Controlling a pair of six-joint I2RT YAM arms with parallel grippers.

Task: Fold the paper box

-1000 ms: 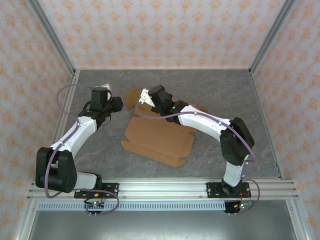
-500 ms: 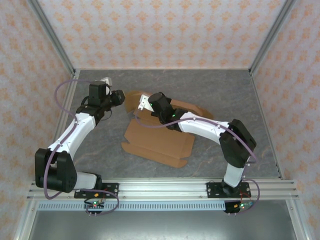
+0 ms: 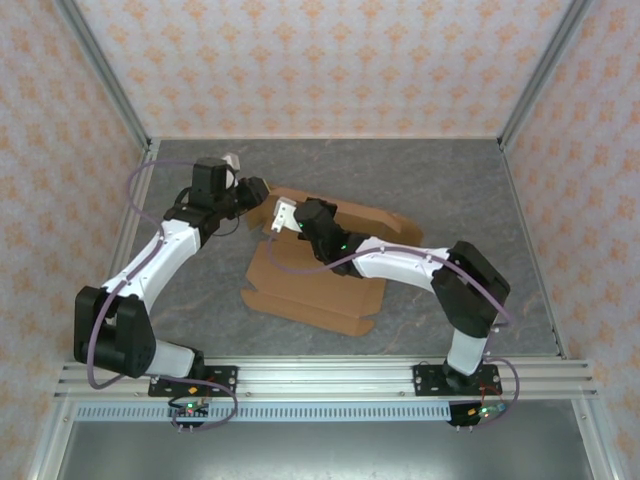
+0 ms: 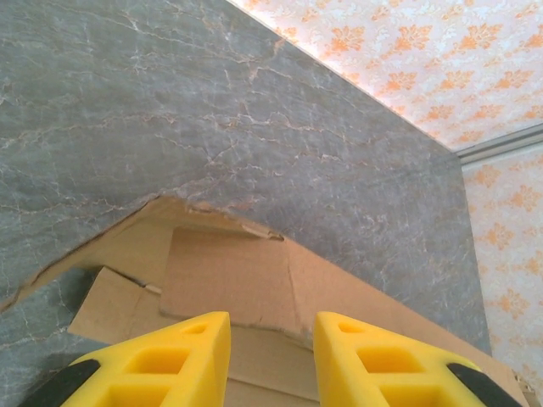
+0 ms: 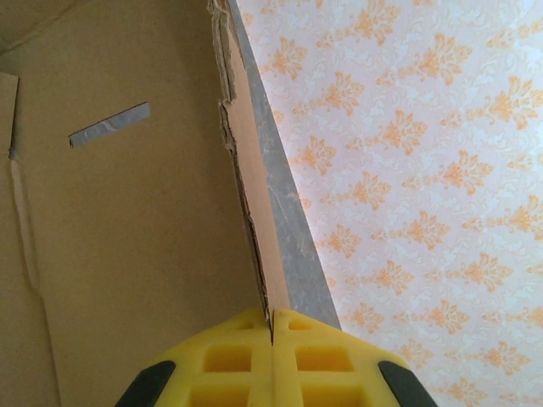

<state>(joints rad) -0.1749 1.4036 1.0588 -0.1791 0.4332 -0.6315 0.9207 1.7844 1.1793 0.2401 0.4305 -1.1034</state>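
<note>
Half lifts the paper box, right gripper pinched shut on its ragged edge, left gripper parted nearby; risks ripping that edge if tugged.

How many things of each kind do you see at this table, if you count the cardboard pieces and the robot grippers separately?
paper box, one brown cardboard sheet: 1
Grippers with yellow fingers, the left gripper and the right gripper: 2
Total: 3
</note>
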